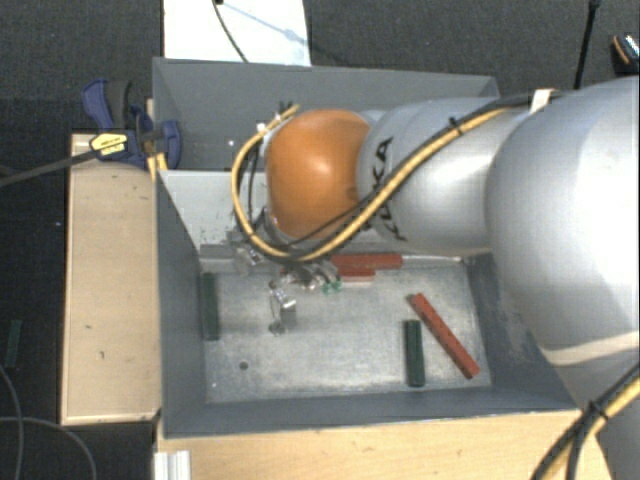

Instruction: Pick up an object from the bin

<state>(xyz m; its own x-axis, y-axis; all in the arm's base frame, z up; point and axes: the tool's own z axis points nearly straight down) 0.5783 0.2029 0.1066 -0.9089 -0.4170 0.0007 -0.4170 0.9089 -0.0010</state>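
Observation:
My gripper [282, 310] hangs under the orange wrist cover, low over the bare bin floor left of the middle, and nothing shows in it. A dark green bar [208, 306] lies along the left wall, a short way to the gripper's left. Just behind and to the right of the gripper, a red-brown bar [366, 264] lies along the back wall, partly hidden by the wrist. A small green piece [330, 286] sits beside the gripper's base.
At the right of the bin a red bar [443, 336] lies slanted, with a second dark green bar [413, 353] upright beside it near the front wall. The thick arm covers the bin's right rear corner.

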